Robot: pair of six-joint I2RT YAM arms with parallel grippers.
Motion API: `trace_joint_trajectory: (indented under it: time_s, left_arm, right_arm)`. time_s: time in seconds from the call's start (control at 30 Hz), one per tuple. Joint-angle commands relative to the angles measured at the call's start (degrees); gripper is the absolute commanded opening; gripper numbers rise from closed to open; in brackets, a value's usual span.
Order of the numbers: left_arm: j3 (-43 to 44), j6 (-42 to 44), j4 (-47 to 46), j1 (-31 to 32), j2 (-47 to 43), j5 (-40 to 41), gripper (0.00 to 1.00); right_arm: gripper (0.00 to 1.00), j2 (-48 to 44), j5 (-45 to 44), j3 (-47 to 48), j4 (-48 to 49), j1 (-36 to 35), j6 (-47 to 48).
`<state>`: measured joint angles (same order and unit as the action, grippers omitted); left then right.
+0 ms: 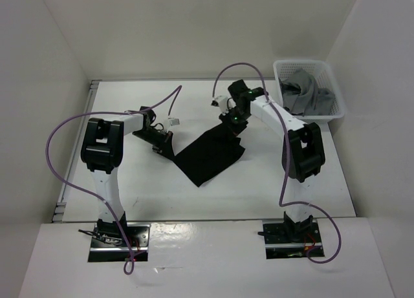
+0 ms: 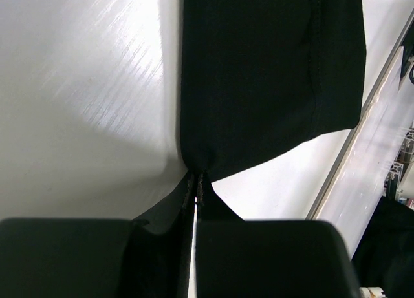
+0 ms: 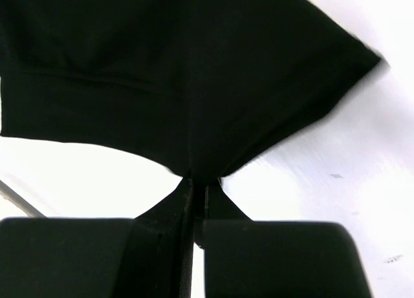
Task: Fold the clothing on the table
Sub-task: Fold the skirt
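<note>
The black clothing (image 1: 210,154) lies stretched across the middle of the white table (image 1: 129,188), running from lower left to upper right. My left gripper (image 1: 163,143) is shut on its left corner, and the left wrist view shows the cloth (image 2: 272,72) pinched at my fingertips (image 2: 196,176). My right gripper (image 1: 234,125) is shut on the far right edge of the clothing; in the right wrist view the fabric (image 3: 181,78) bunches into the closed tips (image 3: 198,180).
A white slotted basket (image 1: 336,94) holding a grey garment (image 1: 304,91) stands at the back right corner. A metal rail (image 1: 76,149) runs along the table's left edge. White walls enclose the table at the back and sides.
</note>
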<state>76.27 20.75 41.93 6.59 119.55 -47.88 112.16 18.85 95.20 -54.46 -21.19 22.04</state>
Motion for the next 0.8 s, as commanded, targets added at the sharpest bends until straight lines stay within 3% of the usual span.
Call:
trace_joint_trajectory:
  time_s: [0.0,0.77]
  left_arm:
    - [1.25,1.13,0.96,0.00,0.95,-1.34,0.00]
    - [2.39,0.60,0.96,0.00,1.48,-1.86,0.01]
  right_arm:
    - [0.00,-2.48,-6.10,2.71,-3.19,-5.94,-1.21]
    - [0.00,7.89,-4.70,12.64,-8.65,-23.46,-0.07]
